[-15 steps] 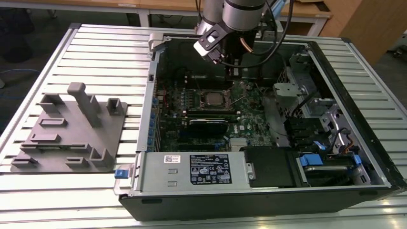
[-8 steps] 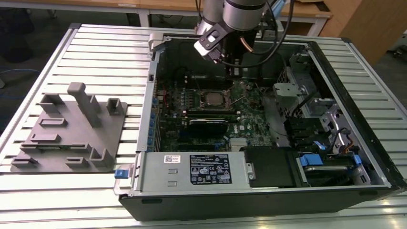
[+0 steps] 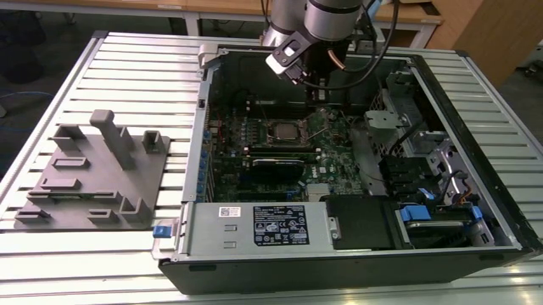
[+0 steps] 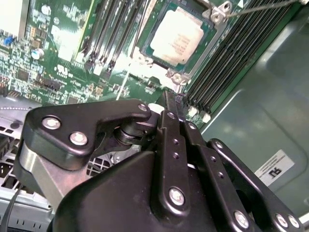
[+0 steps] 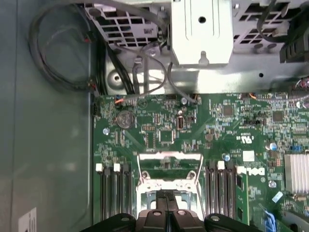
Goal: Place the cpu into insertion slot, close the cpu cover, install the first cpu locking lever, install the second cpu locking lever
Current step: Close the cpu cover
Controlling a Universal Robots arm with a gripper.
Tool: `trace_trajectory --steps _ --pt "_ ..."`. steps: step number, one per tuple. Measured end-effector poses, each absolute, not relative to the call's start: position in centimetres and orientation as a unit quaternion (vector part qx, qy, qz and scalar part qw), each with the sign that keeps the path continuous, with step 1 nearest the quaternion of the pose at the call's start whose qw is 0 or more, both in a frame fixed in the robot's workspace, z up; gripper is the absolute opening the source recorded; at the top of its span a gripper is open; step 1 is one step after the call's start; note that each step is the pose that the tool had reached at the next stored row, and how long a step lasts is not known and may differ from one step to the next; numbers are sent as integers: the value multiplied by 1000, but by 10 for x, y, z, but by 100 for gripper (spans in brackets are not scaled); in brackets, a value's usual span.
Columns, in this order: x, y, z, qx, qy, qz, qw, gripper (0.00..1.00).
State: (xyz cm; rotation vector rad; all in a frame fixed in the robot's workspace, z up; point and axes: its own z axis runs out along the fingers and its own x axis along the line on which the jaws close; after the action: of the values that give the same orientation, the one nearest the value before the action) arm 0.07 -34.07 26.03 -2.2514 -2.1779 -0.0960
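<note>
The cpu [image 4: 181, 36], pale silver and square, lies flat in the insertion slot [image 4: 176, 76] on the green board. In the exterior view the slot [image 3: 284, 131] sits mid-board inside the open case. My gripper [image 4: 170, 96] hovers above the board beside the slot, its black fingers pressed together with nothing between them. In the first wrist view the gripper [image 5: 168, 195] is just short of the cpu cover [image 5: 169, 155], a thin silvery frame that looks tilted up from the slot. A thin wire lever [image 4: 260, 6] runs off one slot corner. The arm's wrist [image 3: 316, 89] hangs over the case's back half.
Long black memory slots [image 5: 111, 193] flank the socket on both sides. A finned heat sink [image 5: 297, 171], a metal drive cage [image 5: 200, 31] and loose cables [image 5: 58, 72] ring the board. A grey fixture plate [image 3: 93, 178] lies on the slatted table at the exterior view's left.
</note>
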Motion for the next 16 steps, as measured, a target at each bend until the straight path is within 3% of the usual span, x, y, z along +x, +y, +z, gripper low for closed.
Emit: trace_trajectory --steps 16 --pt "6 -340 260 -718 -695 -30 5 11"
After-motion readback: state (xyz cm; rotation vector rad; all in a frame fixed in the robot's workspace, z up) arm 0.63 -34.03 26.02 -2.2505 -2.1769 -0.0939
